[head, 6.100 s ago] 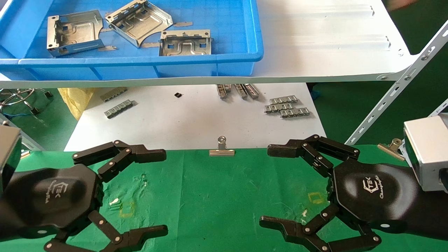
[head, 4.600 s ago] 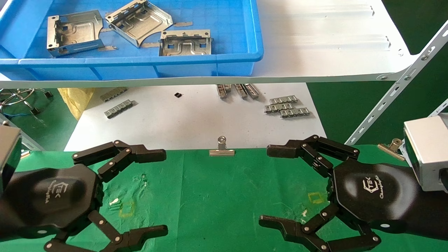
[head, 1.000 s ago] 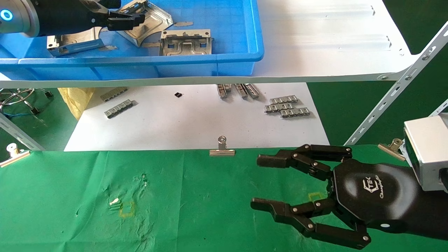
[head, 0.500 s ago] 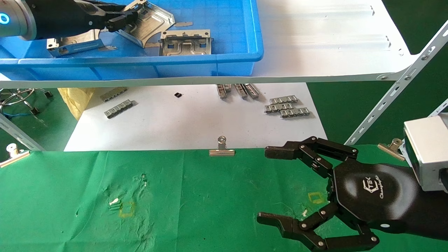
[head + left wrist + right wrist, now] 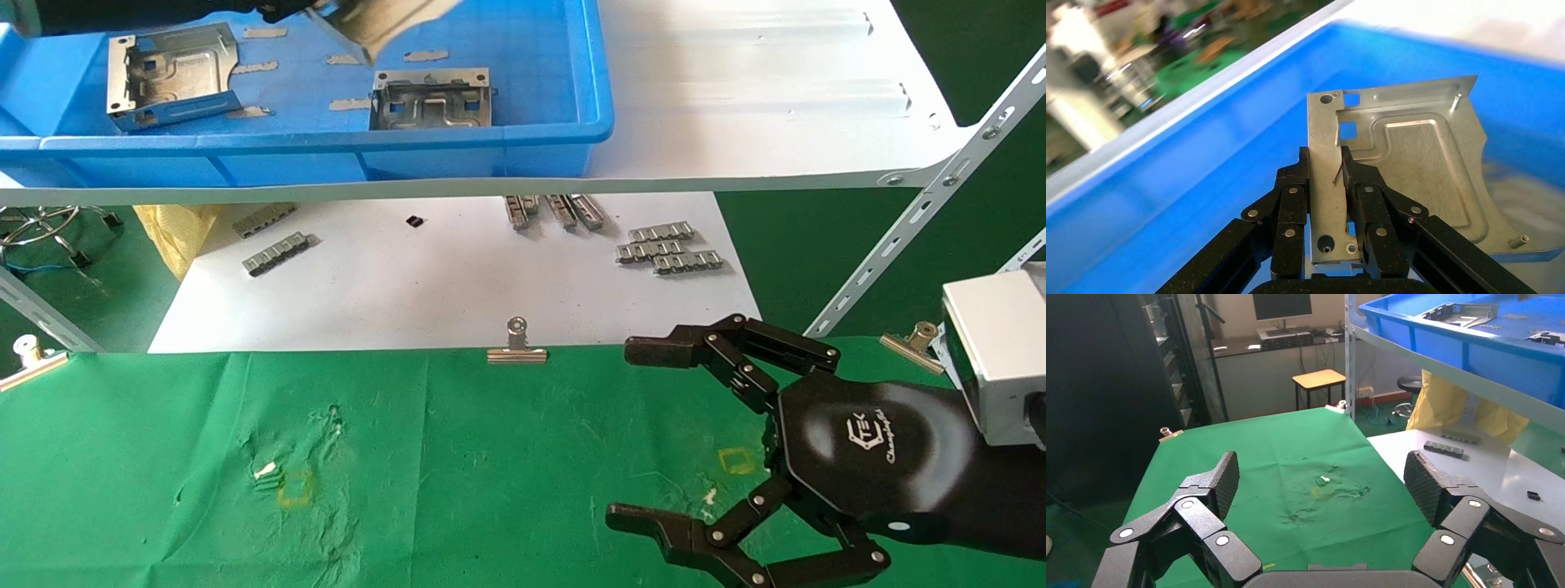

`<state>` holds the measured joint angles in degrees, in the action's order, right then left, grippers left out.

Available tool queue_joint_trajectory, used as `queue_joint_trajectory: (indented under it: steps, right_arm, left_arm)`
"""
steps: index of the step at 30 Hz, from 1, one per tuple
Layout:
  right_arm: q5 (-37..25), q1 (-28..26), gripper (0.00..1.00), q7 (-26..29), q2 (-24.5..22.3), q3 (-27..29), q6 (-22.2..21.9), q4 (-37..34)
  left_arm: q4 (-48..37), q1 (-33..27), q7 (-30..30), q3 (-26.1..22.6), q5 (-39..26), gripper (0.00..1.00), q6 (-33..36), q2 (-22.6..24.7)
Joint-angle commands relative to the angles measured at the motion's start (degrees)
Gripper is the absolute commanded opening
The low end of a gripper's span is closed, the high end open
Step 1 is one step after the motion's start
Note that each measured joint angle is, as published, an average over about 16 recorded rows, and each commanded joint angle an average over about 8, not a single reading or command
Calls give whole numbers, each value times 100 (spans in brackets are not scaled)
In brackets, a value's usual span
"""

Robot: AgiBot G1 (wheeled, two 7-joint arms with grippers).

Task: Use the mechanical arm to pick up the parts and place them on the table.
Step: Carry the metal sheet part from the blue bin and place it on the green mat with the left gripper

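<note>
My left gripper [image 5: 1326,160] is shut on the upturned side wall of one shiny sheet-metal part [image 5: 1413,165], held above the blue tray. In the head view that part [image 5: 376,20] hangs tilted at the top edge, with the left gripper [image 5: 278,8] mostly cut off. Two more parts [image 5: 172,73] [image 5: 431,100] lie in the tray. My right gripper [image 5: 637,433] stands open and empty well above the green-clothed table [image 5: 490,474] at the right. The right wrist view shows the right gripper [image 5: 1322,478] spread wide over the table [image 5: 1291,453].
The blue tray [image 5: 327,143] sits on a white shelf board [image 5: 752,106] with a slanted metal brace [image 5: 923,212]. Below it, a white sheet [image 5: 458,278] carries ribbed grey clip strips [image 5: 670,249]. A binder clip [image 5: 517,347] grips the cloth's far edge.
My left arm went from the cloth to the tray, took hold of the middle part and has now lifted it. The right gripper's fingers narrowed a second ago, then spread again.
</note>
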<state>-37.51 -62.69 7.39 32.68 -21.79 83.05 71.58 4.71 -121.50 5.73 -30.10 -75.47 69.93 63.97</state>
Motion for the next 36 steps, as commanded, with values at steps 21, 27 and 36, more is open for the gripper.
queue_joint_trajectory:
  steps: [21,27,36]
  right_arm:
    - [0,0,100,0,0,0,0,0]
    - [0,0,100,0,0,-1,0,0]
    - [1,0,100,0,0,-1,0,0]
  left_arm:
    - [2771,1441,786,-579,1758,0,2211,-1092]
    - [3016,1884,1104,-1252,1859,0,2113,-1535]
    - [2121,2059,2225,-1974,1067,0,2015,-1592]
